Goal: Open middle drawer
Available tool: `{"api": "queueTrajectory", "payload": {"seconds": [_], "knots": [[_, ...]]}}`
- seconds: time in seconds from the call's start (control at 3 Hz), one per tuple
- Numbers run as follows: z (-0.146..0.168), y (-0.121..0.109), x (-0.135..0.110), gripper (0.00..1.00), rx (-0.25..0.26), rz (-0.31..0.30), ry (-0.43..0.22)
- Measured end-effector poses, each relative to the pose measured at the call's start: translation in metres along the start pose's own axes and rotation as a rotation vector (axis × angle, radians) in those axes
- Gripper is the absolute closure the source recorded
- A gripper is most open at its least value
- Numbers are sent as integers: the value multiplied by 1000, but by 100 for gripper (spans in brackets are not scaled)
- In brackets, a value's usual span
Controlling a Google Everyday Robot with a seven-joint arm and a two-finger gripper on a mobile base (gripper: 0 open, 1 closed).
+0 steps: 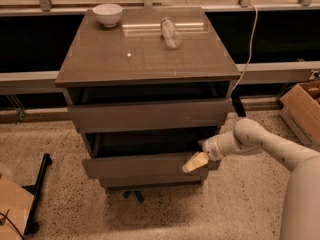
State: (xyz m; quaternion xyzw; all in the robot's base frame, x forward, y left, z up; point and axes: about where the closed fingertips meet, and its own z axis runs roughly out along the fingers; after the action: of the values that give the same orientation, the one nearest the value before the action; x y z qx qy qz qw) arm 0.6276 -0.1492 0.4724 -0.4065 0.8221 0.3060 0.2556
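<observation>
Speckled stone flooring and a dark band of wall under a railing framed the job as I watched from my station. My claw (196,162) sat low at the right of the table (145,59), its pale tip against the right end of the middle drawer (140,166), at the top edge of that drawer's front. The claw was released, but I could not tell whether it hooked over the edge or only touched it. The arm (260,141) reached in from the right, elbow out over the floor. The middle drawer lay just left of the claw and ran away from it across the table's width. Its front stood forward of the carcass with a dark gap above it, so I judged the pull to be over and the drawer partly open, not yet fully out. The next move, as I read it, called for backing the open claw away, leaving the drawer where it was; pulling from one end alone could skew the box in its runners. Above it the top drawer (150,115) also stood somewhat forward. On the table top, well apart from the claw, a white bowl (107,14) stood at the back left and a clear bottle (171,32) lay on its side near the back.
</observation>
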Motion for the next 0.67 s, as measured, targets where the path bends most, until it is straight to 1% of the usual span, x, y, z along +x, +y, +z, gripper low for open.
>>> {"api": "queueTrajectory", "payload": {"seconds": [0.33, 0.67], "knots": [[0, 0, 3, 0, -1, 9, 0], [11, -4, 23, 18, -48, 67, 24]]}}
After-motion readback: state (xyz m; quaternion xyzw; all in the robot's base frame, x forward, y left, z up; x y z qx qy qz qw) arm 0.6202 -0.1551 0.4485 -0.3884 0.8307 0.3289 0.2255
